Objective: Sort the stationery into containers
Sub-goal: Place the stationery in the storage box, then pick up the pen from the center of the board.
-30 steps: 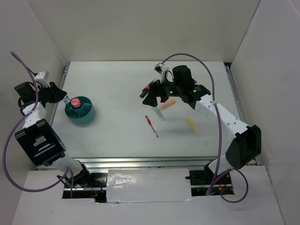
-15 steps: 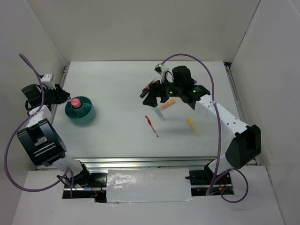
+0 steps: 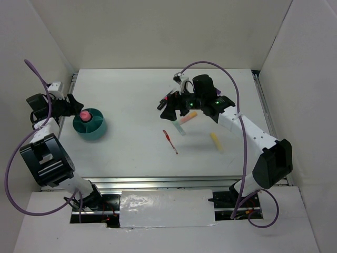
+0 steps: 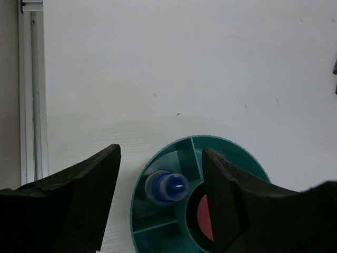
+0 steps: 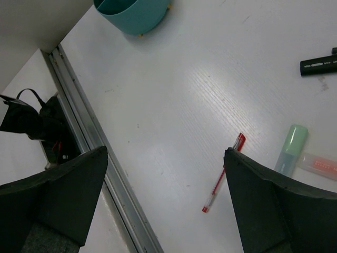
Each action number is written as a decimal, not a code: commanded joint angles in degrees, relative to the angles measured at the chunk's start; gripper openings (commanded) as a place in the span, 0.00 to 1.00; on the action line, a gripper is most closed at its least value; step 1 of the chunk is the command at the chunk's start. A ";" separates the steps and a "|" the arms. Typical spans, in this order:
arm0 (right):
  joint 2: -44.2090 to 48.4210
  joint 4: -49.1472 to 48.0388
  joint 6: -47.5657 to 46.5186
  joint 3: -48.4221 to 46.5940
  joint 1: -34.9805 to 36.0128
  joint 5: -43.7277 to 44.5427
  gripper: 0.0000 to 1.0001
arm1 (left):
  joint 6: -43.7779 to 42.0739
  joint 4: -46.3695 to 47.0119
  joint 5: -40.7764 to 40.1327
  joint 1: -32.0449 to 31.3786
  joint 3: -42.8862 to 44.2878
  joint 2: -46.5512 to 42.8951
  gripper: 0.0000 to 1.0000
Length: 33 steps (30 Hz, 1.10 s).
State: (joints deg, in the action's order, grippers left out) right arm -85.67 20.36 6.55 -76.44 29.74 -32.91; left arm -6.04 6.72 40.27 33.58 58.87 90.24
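White table [image 4: 158, 63] — left gripper [image 4: 160, 158] spread over teal cup [image 4: 221, 140]; right gripper [image 5: 164, 155] agape above red pen [image 5: 221, 174].

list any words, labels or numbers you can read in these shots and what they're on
No text is legible in any view.
black marker: pale print along the barrel, too small and blurred to read.
orange highlighter: faint marks on the barrel, too blurred to read.
teal cup, red pen, green highlighter: no print visible.
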 commanded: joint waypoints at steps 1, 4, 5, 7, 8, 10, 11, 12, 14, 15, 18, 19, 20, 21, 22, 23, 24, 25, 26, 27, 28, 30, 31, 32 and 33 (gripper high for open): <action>-0.20 -2.08 -0.48 -0.20 -0.12 0.65 0.97 | -0.73 0.93 2.61 0.08 1.51 -3.22 0.76; 0.06 -2.08 -0.66 -0.37 -0.03 0.91 0.97 | 0.32 1.45 3.58 0.17 1.95 -4.98 0.76; -0.02 -2.08 -0.66 -0.37 -0.03 1.00 0.97 | 0.50 1.80 3.76 0.34 2.21 -5.85 0.76; 0.15 -1.99 -0.48 -0.37 -0.21 1.18 0.97 | 1.21 1.63 4.02 0.25 3.70 -6.65 0.75; 0.15 -1.90 -0.31 -0.37 -0.21 1.26 0.97 | 1.56 1.54 4.46 0.25 4.32 -7.35 0.74; 0.50 -2.17 -0.04 -0.02 -0.47 1.79 0.97 | 2.61 0.67 4.73 0.25 6.86 -7.88 0.74; 0.59 -2.17 0.31 -0.02 -0.47 1.88 0.97 | 3.22 0.40 4.99 0.17 7.65 -8.06 0.74; 0.68 -2.34 0.48 0.07 -0.82 2.32 0.97 | 4.10 -0.12 4.99 0.08 9.40 -8.06 0.74; 0.59 -2.34 1.18 0.07 -1.35 2.58 0.96 | 3.67 -2.66 4.38 -1.49 11.69 -7.97 0.73; 0.42 -2.34 1.45 -0.02 -1.96 3.02 0.96 | 2.19 -4.33 4.12 -2.46 14.31 -7.80 0.73; -0.55 -2.17 2.94 -0.37 -3.36 4.07 0.96 | -2.37 -12.06 0.17 -8.43 18.80 -7.01 0.72; -0.90 -2.17 3.90 -0.46 -4.50 4.95 0.95 | -3.61 -13.65 -1.58 -10.62 19.61 -6.48 0.72; -1.51 -2.17 4.26 -0.46 -5.12 5.22 0.95 | -4.67 -16.80 -5.60 -15.34 21.18 -6.22 0.72; -1.78 -2.08 4.61 -0.46 -5.65 5.74 0.95 | -5.98 -17.87 -7.64 -17.65 21.63 -5.60 0.72; -2.13 -1.90 5.31 -0.55 -6.96 7.14 0.95 | -6.26 -18.67 -9.58 -20.29 21.98 -4.99 0.72; -2.48 -1.82 5.58 -0.55 -7.67 7.59 0.95 | -6.44 -19.81 -11.16 -24.92 22.68 -4.55 0.72; -2.66 -1.55 5.84 -0.37 -8.46 7.94 0.95 | -5.91 -20.16 -14.49 -27.32 23.04 -3.67 0.72; -2.75 -1.55 6.37 -0.11 -9.86 8.55 0.95 | -5.56 -20.60 -16.61 -31.95 23.65 -1.84 0.72; -2.66 -1.38 6.55 0.15 -10.74 8.56 0.95 | -4.95 -22.17 -18.46 -34.87 25.57 -0.43 0.72; -2.57 -1.38 6.64 0.68 -11.54 8.12 0.95 | -3.99 -23.23 -20.56 -36.47 26.81 3.07 0.72; -2.49 -1.11 6.72 0.94 -13.46 7.60 0.95 | -3.45 -24.55 -21.37 -39.79 28.39 5.28 0.72; -1.96 -1.02 6.99 2.08 -15.66 5.93 0.95 | -0.56 -28.33 -24.25 -42.62 34.10 12.54 0.72; -1.61 -1.02 7.16 2.52 -17.33 4.88 0.95 | 0.67 -29.47 -24.88 -44.55 38.64 15.29 0.70; -1.26 -0.94 7.08 3.31 -18.47 4.52 0.95 | 2.34 -31.92 -24.89 -45.35 41.21 17.93 0.70; -1.08 -0.94 6.99 3.84 -19.44 3.91 0.95 | 2.87 -32.99 -24.02 -45.97 43.06 22.92 0.70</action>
State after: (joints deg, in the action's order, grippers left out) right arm -88.60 20.40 12.75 -74.00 12.73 -27.09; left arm -7.01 -19.66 20.16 -10.96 96.12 105.69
